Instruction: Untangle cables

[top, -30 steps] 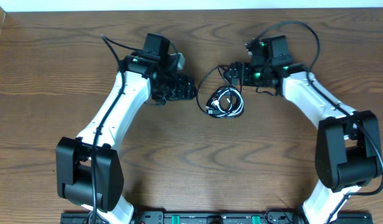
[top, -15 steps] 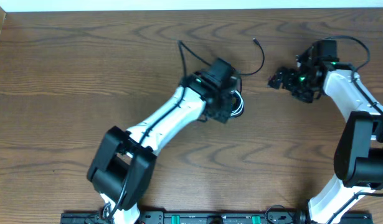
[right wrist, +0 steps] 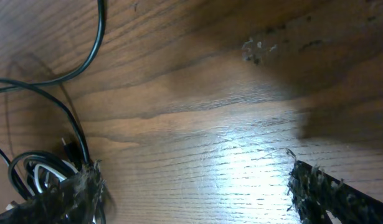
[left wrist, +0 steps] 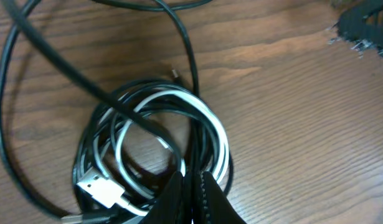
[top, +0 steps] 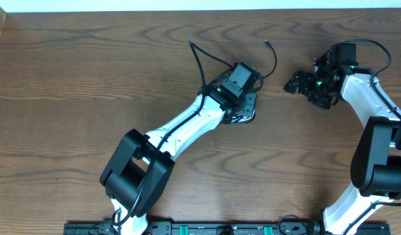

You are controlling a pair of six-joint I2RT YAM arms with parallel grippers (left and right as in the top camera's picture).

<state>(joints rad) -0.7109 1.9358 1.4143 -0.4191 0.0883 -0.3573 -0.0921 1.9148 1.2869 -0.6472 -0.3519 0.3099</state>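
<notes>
Cords first, seen from overhead: my left hand (top: 246,108) has pushed further over the coil (top: 241,120) since half a second ago and now hides nearly all of it. My right hand (top: 298,83) has stayed well to the right of the coil. One black cord (top: 199,65) tail trails across the worktop (top: 89,78) beyond the coil.

From my left wrist, the black cord (left wrist: 189,56) and white cord (left wrist: 219,134) lie wound together. My fingers have closed tight at the coil's near edge, and I cannot tell whether a strand is pinched between them.

From my right wrist, that hand (right wrist: 194,177) stands wide apart over bare wood, with the coil (right wrist: 29,169) cut off behind one finger.
</notes>
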